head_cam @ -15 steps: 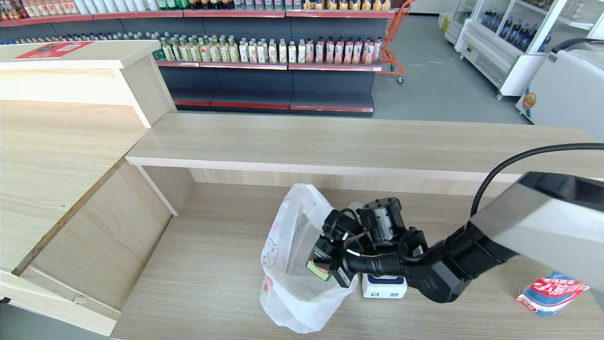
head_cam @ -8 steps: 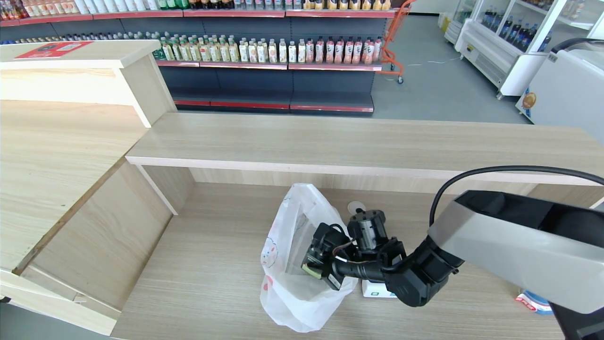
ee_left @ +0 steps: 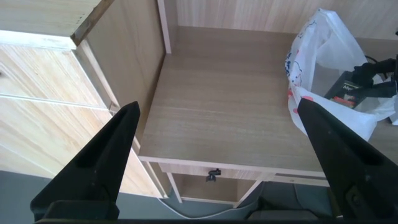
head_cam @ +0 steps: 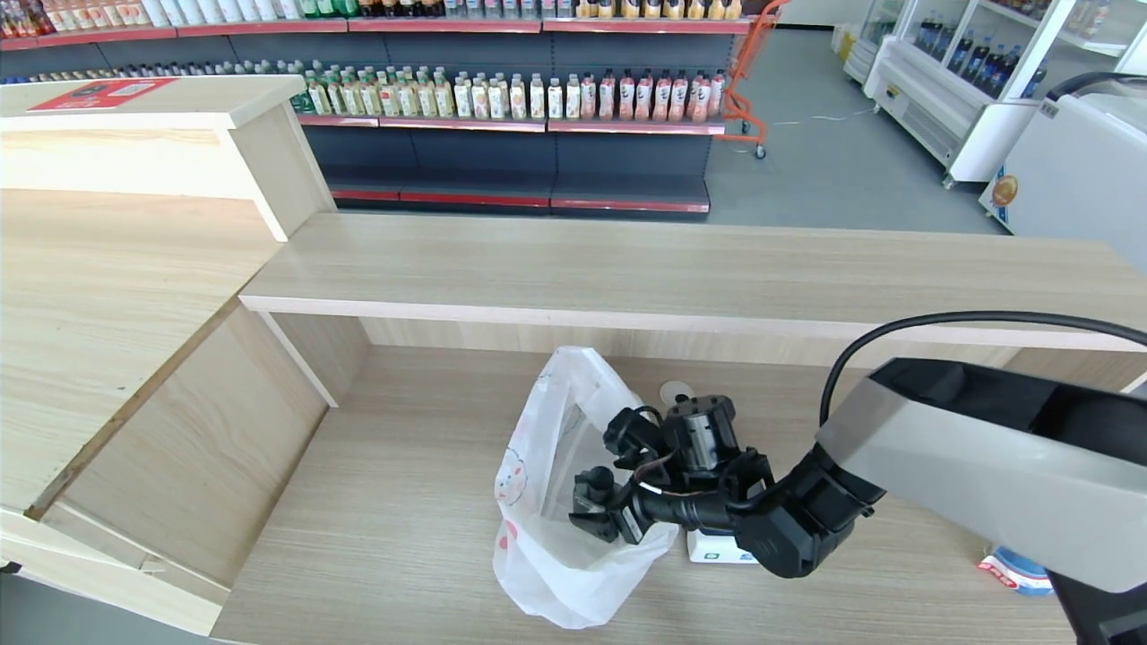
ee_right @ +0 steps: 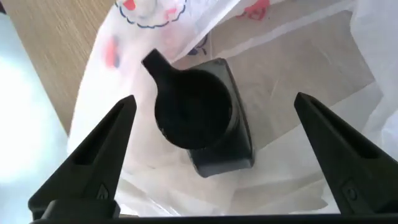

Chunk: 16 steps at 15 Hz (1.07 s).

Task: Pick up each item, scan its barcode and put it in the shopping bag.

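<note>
- Looking into the shopping bag, I see my right pincer spread wide at its mouth, gripping nothing.
- The black pump bottle lies inside the bag, mid-bench near the front edge.
- My left pincer gapes wide, empty.

The right tool has opened (dark pump bottle now in the shopping bag).
</note>
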Motion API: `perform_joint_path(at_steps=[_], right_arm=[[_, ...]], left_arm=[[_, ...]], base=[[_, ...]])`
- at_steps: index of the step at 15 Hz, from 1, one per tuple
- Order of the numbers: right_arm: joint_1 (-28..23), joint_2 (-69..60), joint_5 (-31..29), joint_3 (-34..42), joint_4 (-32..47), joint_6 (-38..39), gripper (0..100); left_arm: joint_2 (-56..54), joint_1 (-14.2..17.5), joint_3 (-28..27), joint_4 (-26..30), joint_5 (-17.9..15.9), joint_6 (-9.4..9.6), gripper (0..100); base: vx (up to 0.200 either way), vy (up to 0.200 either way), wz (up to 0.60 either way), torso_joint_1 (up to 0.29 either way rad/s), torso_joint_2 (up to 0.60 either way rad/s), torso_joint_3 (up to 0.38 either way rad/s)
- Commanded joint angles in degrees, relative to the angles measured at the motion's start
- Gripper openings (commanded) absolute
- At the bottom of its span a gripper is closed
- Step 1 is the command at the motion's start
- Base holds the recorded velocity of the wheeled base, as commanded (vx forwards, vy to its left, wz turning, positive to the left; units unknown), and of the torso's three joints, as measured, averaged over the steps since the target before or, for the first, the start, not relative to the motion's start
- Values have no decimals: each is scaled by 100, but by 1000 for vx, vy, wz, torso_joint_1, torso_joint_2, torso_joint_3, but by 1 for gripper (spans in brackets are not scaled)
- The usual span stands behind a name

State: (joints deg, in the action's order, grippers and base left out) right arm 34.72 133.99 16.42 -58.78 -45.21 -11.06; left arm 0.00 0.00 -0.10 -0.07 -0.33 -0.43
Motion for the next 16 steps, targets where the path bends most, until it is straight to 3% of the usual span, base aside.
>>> perform_joint_path(at_steps=[1,4,6,8,10,13,14,16], right_arm=[[0,-584,116,69,188,886,100],[-123,-1164,133,209,619,1985,100],[-343,-1947,520,297,1146,2925,100],[-598,-2852,933,429,1955,3303,100],[-905,-3819,1258,816,2816,3277,100],[-1556,-4882,1223,1044,3933,2872,100],[-2162,-5357,889,956,4601,2266,100],[-2716,-5673,248,930,4680,2072,100]], left_arm=[[0,0,1,-1,-2,-1,100],[0,0,1,-1,-2,-1,100],[0,0,1,-1,-2,-1,100],[0,0,1,-1,-2,-1,100],[0,0,1,-1,-2,-1,100],[0,0,1,-1,-2,-1,100],[0,0,1,-1,-2,-1,100],[0,0,1,-1,-2,-1,100]], base=[[0,0,0,0,0,0],[0,0,0,0,0,0],[0,0,0,0,0,0],[0,0,0,0,0,0],[0,0,0,0,0,0],[0,0,0,0,0,0],[0,0,0,0,0,0],[0,0,0,0,0,0]])
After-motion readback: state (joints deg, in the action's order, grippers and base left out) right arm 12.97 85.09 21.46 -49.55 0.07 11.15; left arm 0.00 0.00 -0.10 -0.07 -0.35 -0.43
